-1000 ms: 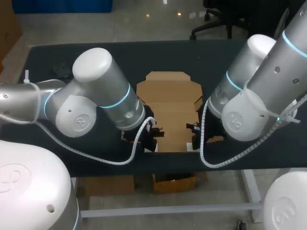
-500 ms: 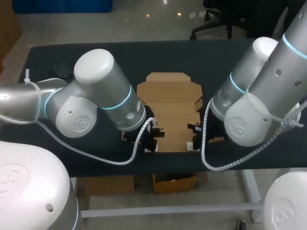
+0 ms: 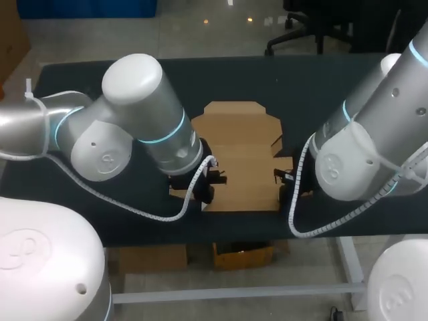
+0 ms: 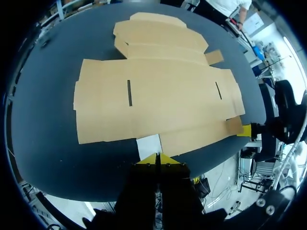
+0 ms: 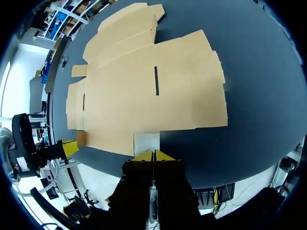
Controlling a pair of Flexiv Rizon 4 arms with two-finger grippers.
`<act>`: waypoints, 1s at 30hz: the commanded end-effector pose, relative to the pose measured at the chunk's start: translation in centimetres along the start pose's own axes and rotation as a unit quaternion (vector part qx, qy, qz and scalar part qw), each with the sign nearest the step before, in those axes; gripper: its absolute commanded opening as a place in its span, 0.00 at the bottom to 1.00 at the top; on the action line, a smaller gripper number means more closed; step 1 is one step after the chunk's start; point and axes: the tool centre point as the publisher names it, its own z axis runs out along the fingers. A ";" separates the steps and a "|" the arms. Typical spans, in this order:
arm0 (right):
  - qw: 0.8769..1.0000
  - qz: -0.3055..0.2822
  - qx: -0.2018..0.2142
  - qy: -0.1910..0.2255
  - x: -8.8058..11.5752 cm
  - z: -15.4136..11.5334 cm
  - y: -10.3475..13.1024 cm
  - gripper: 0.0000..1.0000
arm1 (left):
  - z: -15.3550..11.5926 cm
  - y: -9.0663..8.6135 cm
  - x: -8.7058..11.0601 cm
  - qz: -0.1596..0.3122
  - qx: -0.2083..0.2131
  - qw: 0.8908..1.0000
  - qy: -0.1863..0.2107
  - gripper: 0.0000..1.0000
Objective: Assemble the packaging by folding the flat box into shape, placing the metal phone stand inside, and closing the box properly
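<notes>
The flat brown cardboard box (image 3: 235,144) lies unfolded in the middle of the dark table. In the left wrist view the box (image 4: 153,96) spreads ahead of my left gripper (image 4: 157,158). Its yellow tips are pressed together at the near edge of a small pale tab (image 4: 148,145). My right gripper (image 5: 153,155) is also shut, its tips at a like pale tab (image 5: 146,141) on the box's (image 5: 144,86) near edge. In the head view the left gripper (image 3: 207,189) and the right gripper (image 3: 286,186) stand at the box's two near corners. I see no metal phone stand.
The table's front edge (image 3: 241,231) runs just on my side of both grippers. Dark table top (image 3: 301,87) lies bare around the box. A small dark thing (image 4: 45,42) sits near the far left of the table.
Both arms have shifted outward: the left gripper a little to the left, the right gripper to the right. More of the box's near corners shows now. Both grippers stay shut.
</notes>
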 end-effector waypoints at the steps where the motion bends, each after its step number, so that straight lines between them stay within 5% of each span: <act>1: 0.999 0.002 0.012 0.046 -1.2 -2.4 0.4 0.00 | -1.4 0.5 -0.2 -0.003 0.011 1.000 -0.016 0.00; 21: 0.995 0.016 0.009 0.100 -4.6 -5.8 2.8 0.00 | -4.7 -0.7 -3.3 -0.022 0.034 0.999 -0.013 0.00; 29: 0.993 0.015 0.003 0.116 -5.6 -7.0 4.2 0.21 | -6.1 -1.7 -3.8 -0.015 0.035 0.999 -0.011 0.00; 30: 0.993 0.014 0.002 0.121 -5.7 -7.1 4.3 0.25 | -6.3 -1.9 -3.8 -0.015 0.037 0.999 -0.012 0.07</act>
